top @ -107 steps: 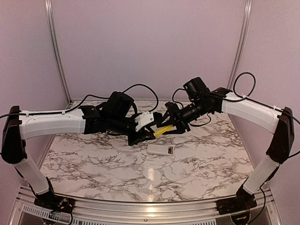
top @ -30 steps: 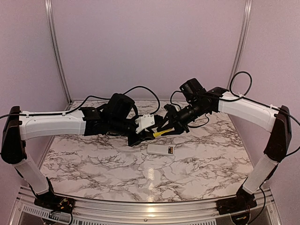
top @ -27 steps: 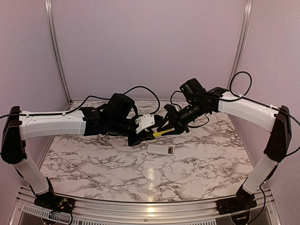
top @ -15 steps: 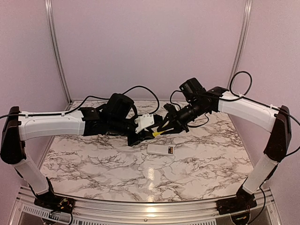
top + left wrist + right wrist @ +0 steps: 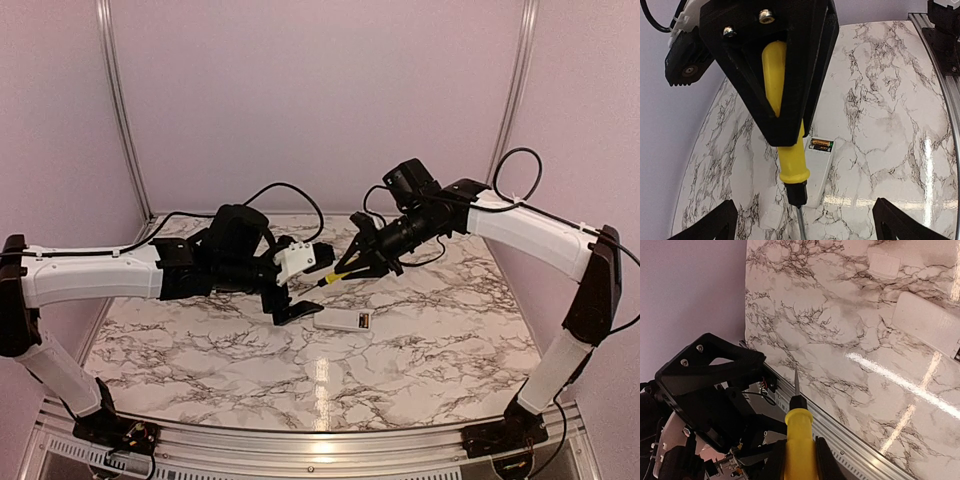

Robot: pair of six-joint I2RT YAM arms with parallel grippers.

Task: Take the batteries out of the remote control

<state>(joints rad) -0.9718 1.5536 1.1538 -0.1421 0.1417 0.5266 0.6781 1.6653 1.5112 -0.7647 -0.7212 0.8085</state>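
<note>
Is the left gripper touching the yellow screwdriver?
Apart. The left wrist view shows the left gripper open, with clear gaps between its fingers and the screwdriver, which the right gripper holds.

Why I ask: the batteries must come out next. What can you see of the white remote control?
The slim white plastic remote control lies flat near the middle of the marble-patterned table, set lengthwise across the overhead view. At the end nearer the right arm, its dark battery recess is uncovered, and a gold-coloured battery sits inside. Nothing but the table touches it.
</note>
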